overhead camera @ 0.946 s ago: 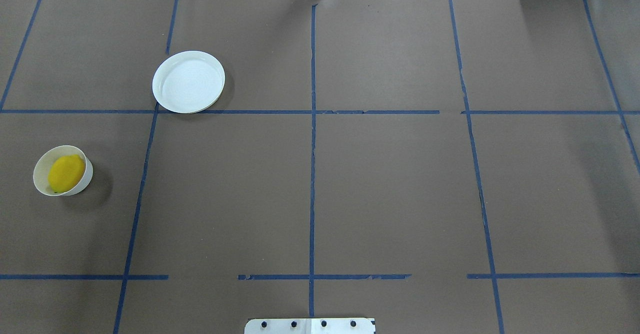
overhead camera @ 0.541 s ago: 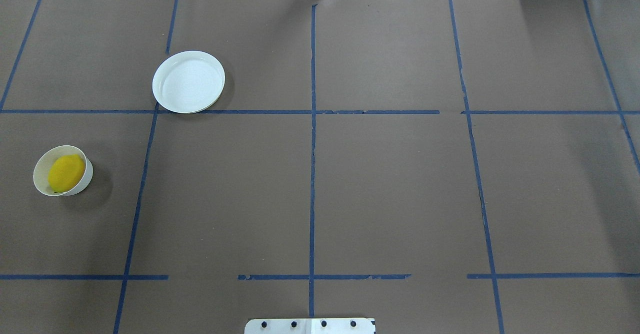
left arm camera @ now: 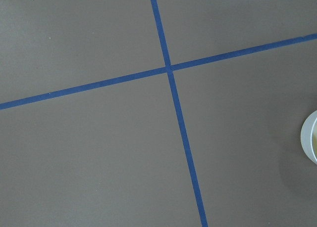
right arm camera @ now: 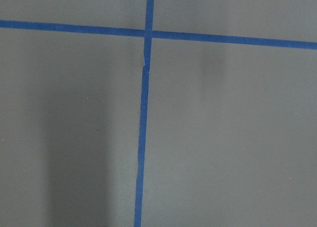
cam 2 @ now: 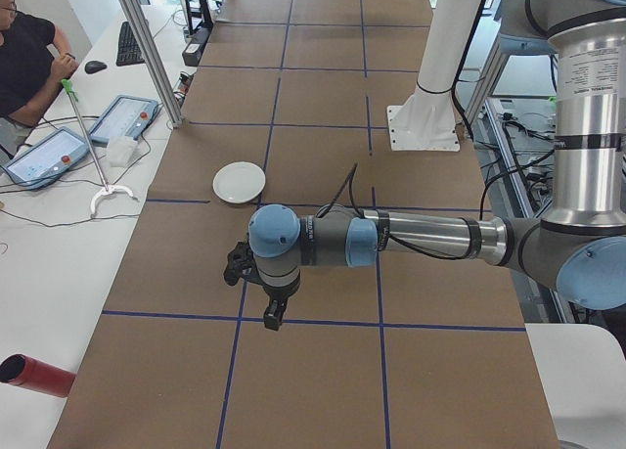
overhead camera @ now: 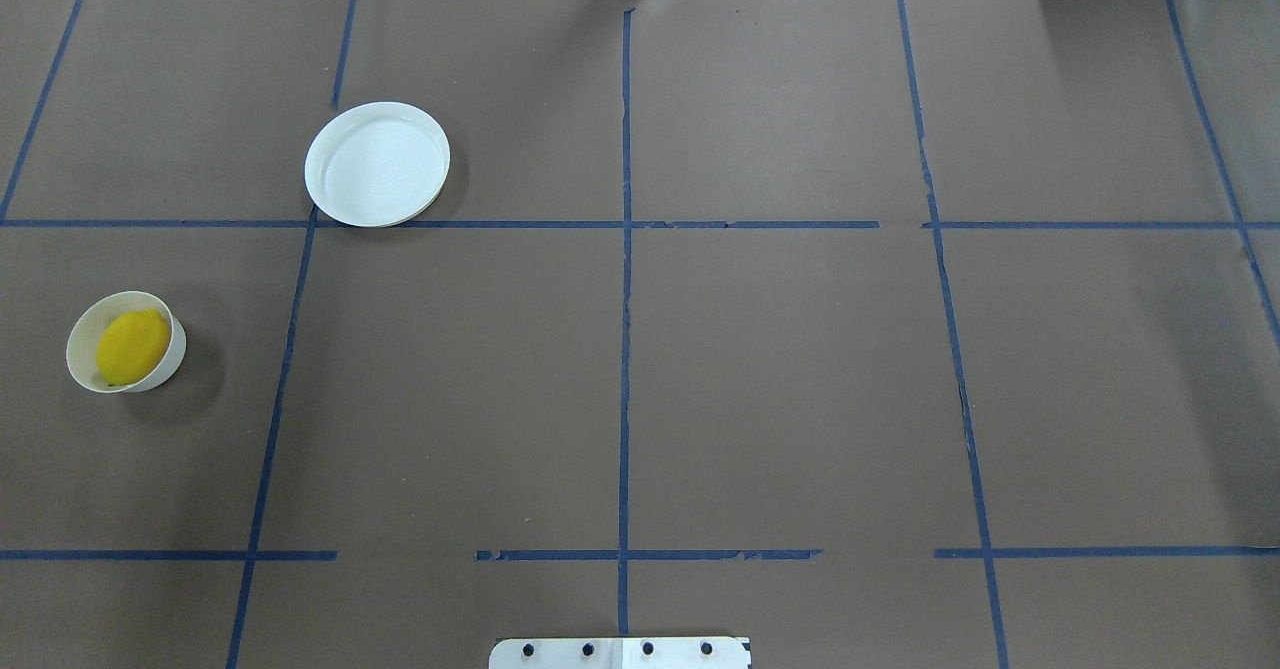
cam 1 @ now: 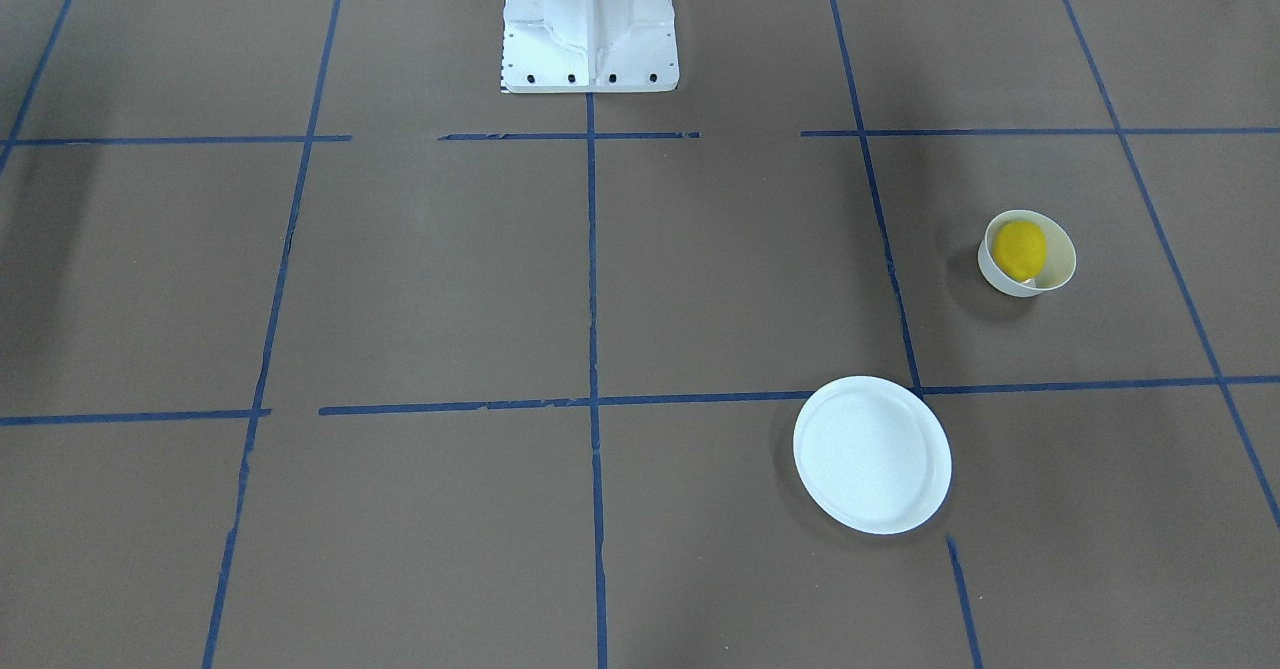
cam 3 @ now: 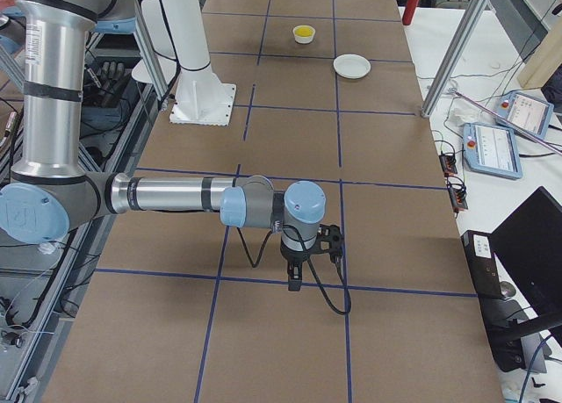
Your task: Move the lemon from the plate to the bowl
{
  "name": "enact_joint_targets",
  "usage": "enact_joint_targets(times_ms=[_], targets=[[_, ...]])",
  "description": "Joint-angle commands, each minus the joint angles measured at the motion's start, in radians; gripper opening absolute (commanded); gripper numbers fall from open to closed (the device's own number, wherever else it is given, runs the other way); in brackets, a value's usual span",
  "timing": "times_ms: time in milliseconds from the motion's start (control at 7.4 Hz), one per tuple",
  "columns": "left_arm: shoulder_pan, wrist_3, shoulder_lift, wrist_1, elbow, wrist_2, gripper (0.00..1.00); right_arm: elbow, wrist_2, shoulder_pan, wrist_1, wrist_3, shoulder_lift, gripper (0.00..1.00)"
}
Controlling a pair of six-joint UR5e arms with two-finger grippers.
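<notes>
I judge the transfer done. The lemon [overhead camera: 131, 347], bright yellow, smooth and oval, lies inside the bowl [overhead camera: 72, 354] at the overhead frame's left edge. The plate [overhead camera: 377, 163], upper left, holds nothing. The left gripper [cam 2: 273, 320] and right gripper [cam 3: 294, 284] are both empty. Next, I'd only park the arms.

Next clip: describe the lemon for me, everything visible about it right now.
The lemon is a small, bright yellow oval, smooth-looking, with what seems a slight nub at one end. It lies on its side inside the bowl, filling most of the hollow and resting against the inner wall. Nothing but the bowl touches it. It sits far out on the robot's left side, well apart from the empty plate.
</notes>
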Motion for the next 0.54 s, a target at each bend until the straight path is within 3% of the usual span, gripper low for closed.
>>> enact_joint_targets(times_ms=[0, 405], targets=[[0.002, 0.0, -0.011, -0.001, 0.0, 0.002, 1.0, 0.0, 0.0, 0.0, 0.0, 0.0, 0.0, 1.0], [0.004, -0.005, -0.022, -0.001, 0.004, 0.032, 1.0, 0.0, 0.0, 0.0, 0.0, 0.0, 0.0, 1.0]])
